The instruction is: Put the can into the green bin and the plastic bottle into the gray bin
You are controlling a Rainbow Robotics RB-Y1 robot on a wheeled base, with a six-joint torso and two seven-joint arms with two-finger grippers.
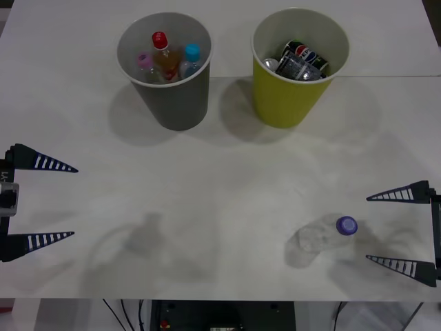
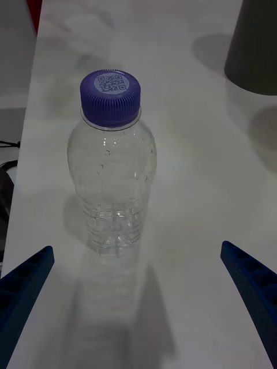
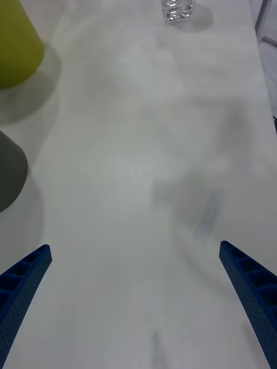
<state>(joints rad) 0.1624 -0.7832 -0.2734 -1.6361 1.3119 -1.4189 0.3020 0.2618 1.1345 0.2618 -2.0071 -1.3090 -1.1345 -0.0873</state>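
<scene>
The plastic bottle (image 1: 329,233) stands upright near the table's front edge, just beside the right gripper (image 1: 402,229), whose fingers are spread apart. The left gripper (image 1: 41,202) waits, fingers apart, far left. A clumsy approach could topple the light bottle.

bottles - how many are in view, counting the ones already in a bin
4. Three stand inside the gray bin: a pink-capped bottle, a red-capped bottle and a light-blue-capped bottle. The plastic bottle with the purple cap stands on the table before the right hand. More may lie hidden deeper inside.

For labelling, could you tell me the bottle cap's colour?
Purple cap, clearest in the right wrist view.
</scene>
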